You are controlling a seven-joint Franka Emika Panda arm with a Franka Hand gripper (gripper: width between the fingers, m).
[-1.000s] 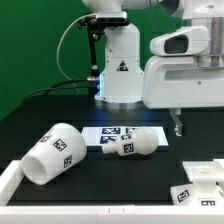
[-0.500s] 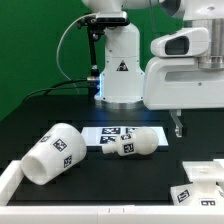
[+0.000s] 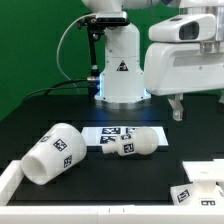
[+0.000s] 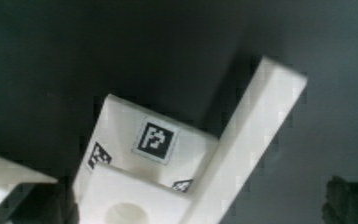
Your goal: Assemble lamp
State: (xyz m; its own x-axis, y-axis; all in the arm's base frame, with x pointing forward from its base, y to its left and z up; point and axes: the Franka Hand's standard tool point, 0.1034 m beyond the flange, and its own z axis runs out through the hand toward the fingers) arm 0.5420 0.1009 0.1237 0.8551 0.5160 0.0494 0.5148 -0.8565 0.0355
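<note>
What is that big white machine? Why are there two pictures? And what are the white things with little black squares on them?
The machine is a robot arm. At its end is a gripper, two fingers for pinching things. One picture comes from a camera beside the table. The other comes from a small camera on the arm's wrist. Three lamp parts lie on the table: the cup-shaped shade on its side, the bulb and the angular base. The wrist picture shows a tagged white part close up, likely the base. The flat strip by the bulb is the marker board. The gripper hangs in the air, holding nothing.
</note>
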